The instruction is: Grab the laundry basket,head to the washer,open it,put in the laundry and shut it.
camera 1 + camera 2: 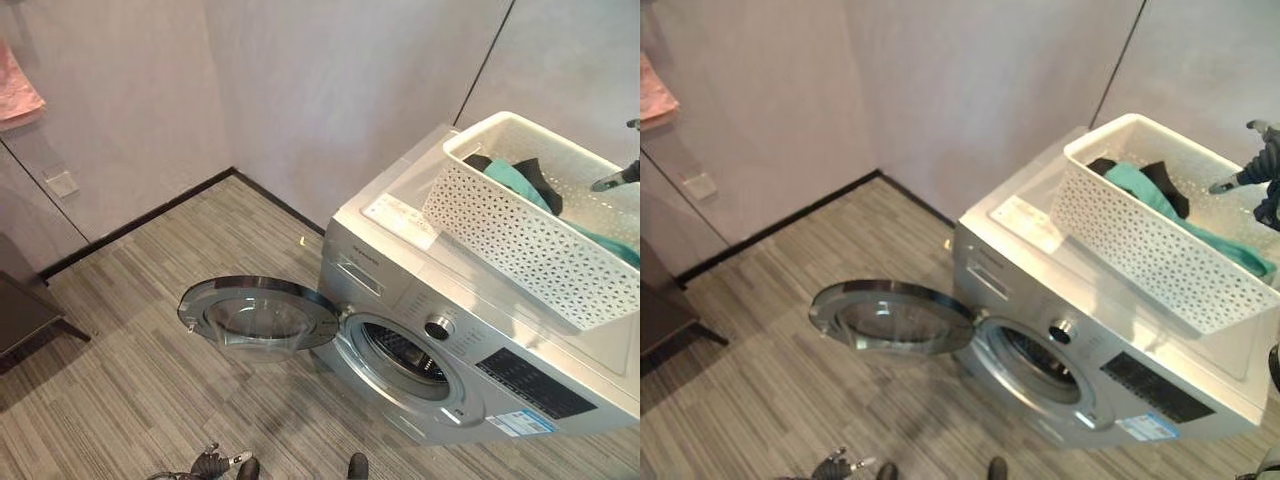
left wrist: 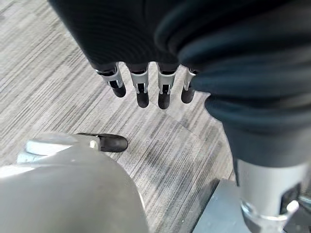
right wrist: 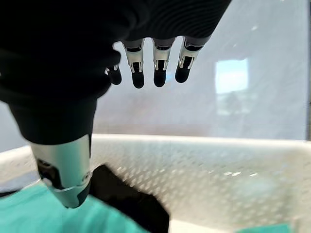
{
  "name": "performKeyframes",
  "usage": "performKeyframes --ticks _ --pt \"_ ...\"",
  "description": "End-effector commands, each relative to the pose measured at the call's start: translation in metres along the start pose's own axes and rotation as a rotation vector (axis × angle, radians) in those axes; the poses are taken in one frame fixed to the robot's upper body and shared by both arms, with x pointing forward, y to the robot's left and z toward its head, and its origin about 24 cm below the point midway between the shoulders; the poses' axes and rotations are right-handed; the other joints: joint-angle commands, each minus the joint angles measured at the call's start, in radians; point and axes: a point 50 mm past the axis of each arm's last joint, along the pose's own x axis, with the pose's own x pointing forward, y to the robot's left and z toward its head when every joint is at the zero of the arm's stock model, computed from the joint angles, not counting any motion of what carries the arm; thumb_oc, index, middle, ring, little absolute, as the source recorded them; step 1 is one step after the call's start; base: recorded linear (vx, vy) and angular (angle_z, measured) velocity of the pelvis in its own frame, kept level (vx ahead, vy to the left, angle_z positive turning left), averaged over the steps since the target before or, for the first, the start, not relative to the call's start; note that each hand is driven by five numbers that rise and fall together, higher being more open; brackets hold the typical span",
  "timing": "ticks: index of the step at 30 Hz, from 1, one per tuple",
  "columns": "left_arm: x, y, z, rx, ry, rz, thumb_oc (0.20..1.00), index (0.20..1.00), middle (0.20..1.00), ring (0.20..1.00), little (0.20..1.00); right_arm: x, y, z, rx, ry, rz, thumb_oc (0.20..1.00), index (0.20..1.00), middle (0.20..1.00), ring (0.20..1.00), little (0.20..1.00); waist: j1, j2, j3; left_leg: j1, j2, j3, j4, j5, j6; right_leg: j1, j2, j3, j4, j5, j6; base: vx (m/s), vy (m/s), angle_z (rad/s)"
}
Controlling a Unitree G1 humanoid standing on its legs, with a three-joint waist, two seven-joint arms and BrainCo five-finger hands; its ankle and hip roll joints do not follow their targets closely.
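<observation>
A silver front-loading washer (image 1: 480, 385) stands at the right, and its round door (image 1: 260, 315) is swung wide open to the left, leaving the drum opening (image 1: 405, 358) uncovered. On the washer's top sits the white perforated laundry basket (image 1: 520, 240), which holds a teal cloth (image 1: 515, 180) and a black cloth (image 1: 540, 178). My right hand (image 1: 1260, 160) hovers over the basket's far right end, open, fingers (image 3: 155, 68) straight and holding nothing, with the teal cloth (image 3: 29, 213) and black cloth (image 3: 126, 199) below it. My left hand (image 2: 141, 87) hangs open low over the floor, left of the washer.
Grey striped floor (image 1: 150, 300) spreads out left of the open door. Walls close the corner behind the washer. A dark piece of furniture (image 1: 25, 310) stands at the far left, with a pink towel (image 1: 15, 85) hanging above it.
</observation>
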Motion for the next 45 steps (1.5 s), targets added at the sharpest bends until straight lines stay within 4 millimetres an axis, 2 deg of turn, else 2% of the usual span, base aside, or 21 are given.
performKeyframes --ticks 1,8,12,16,21,25,33,36,37,40,45 --pt "0.004 0.024 0.032 -0.016 -0.115 0.05 1.0 1.0 1.0 1.0 1.0 -0.001 -0.038 0.008 -0.014 -0.013 -0.088 1.0 1.0 1.0 1.0 1.0 0.034 -0.057 0.052 0.121 -0.017 0.055 0.019 -0.042 0.039 -0.04 -0.041 0.048 0.022 -0.044 0.026 0.04 -0.067 0.18" --pt "0.005 0.022 0.042 -0.019 -0.15 0.04 1.0 1.0 1.0 1.0 1.0 0.001 -0.034 0.02 -0.029 -0.066 -0.053 1.0 1.0 1.0 1.0 1.0 0.038 -0.054 0.076 0.085 -0.002 0.042 0.011 0.002 0.028 -0.06 -0.025 0.038 0.016 -0.052 0.017 0.01 -0.06 0.08" --pt "0.005 0.014 0.046 -0.005 -0.161 0.012 1.0 1.0 1.0 1.0 1.0 0.001 -0.025 0.031 -0.043 -0.117 0.001 1.0 1.0 1.0 1.0 1.0 0.034 -0.055 0.086 0.072 0.008 0.041 0.006 0.028 0.017 -0.065 -0.018 0.023 0.017 -0.057 0.011 0.02 -0.035 0.18" --pt "0.005 0.011 0.047 -0.007 -0.165 -0.001 1.0 1.0 1.0 1.0 1.0 0.003 -0.016 0.038 -0.07 -0.136 0.041 1.0 1.0 1.0 1.0 1.0 0.036 -0.057 0.092 0.065 0.013 0.044 0.004 0.028 0.014 -0.065 -0.014 0.017 0.017 -0.059 0.01 0.01 -0.026 0.12" --pt "0.005 0.016 0.047 -0.037 -0.162 0.025 1.0 1.0 1.0 1.0 1.0 0.005 -0.021 0.051 -0.064 -0.157 0.024 1.0 1.0 1.0 1.0 1.0 0.049 -0.064 0.094 0.055 0.018 0.039 0.003 0.042 0.011 -0.068 -0.01 0.012 0.009 -0.057 0.01 0.0 -0.007 0.0" --pt "0.005 0.017 0.049 -0.062 -0.17 0.027 1.0 1.0 1.0 1.0 1.0 0.007 -0.019 0.053 -0.058 -0.149 0.029 1.0 1.0 1.0 1.0 1.0 0.059 -0.066 0.098 0.049 0.025 0.033 0.004 0.046 0.01 -0.067 -0.005 0.006 0.011 -0.062 0.006 0.0 0.0 0.0" --pt "0.004 0.02 0.053 -0.144 -0.203 0.013 1.0 1.0 1.0 1.0 1.0 0.008 -0.008 0.037 -0.061 -0.09 0.074 1.0 1.0 1.0 1.0 1.0 0.072 -0.058 0.13 0.012 0.03 0.015 0.004 0.068 0.007 -0.097 0.0 -0.002 0.015 -0.062 0.004 -0.01 -0.026 0.11" --pt "0.003 0.018 0.055 -0.16 -0.217 -0.004 1.0 1.0 1.0 1.0 1.0 0.008 0.011 0.031 -0.053 -0.074 0.143 1.0 1.0 1.0 1.0 1.0 0.077 -0.052 0.146 -0.009 0.03 0.012 0.005 0.081 0.008 -0.118 0.003 0.005 0.015 -0.058 0.003 0.0 -0.002 0.01" --pt "0.003 0.018 0.055 -0.16 -0.217 -0.004 1.0 1.0 1.0 1.0 1.0 0.008 0.011 0.031 -0.052 -0.074 0.143 1.0 1.0 1.0 1.0 1.0 0.077 -0.053 0.146 -0.01 0.03 0.012 0.005 0.081 0.008 -0.119 0.003 0.005 0.015 -0.058 0.003 0.0 -0.006 0.05" --pt "0.002 0.008 0.06 -0.166 -0.245 -0.046 1.0 1.0 1.0 1.0 1.0 0.006 0.038 0.025 -0.028 -0.055 0.232 1.0 1.0 1.0 1.0 1.0 0.081 -0.044 0.163 -0.027 0.029 0.011 0.004 0.089 0.01 -0.134 0.004 0.009 0.017 -0.055 0.003 -0.01 -0.007 0.03" --pt "0.002 0.001 0.066 -0.135 -0.259 -0.078 1.0 1.0 1.0 1.0 1.0 0.004 0.059 0.018 0.031 -0.017 0.338 1.0 1.0 1.0 1.0 1.0 0.078 -0.037 0.173 -0.034 0.027 0.011 0.003 0.085 0.012 -0.142 0.002 0.011 0.018 -0.055 0.003 0.0 0.0 0.0"
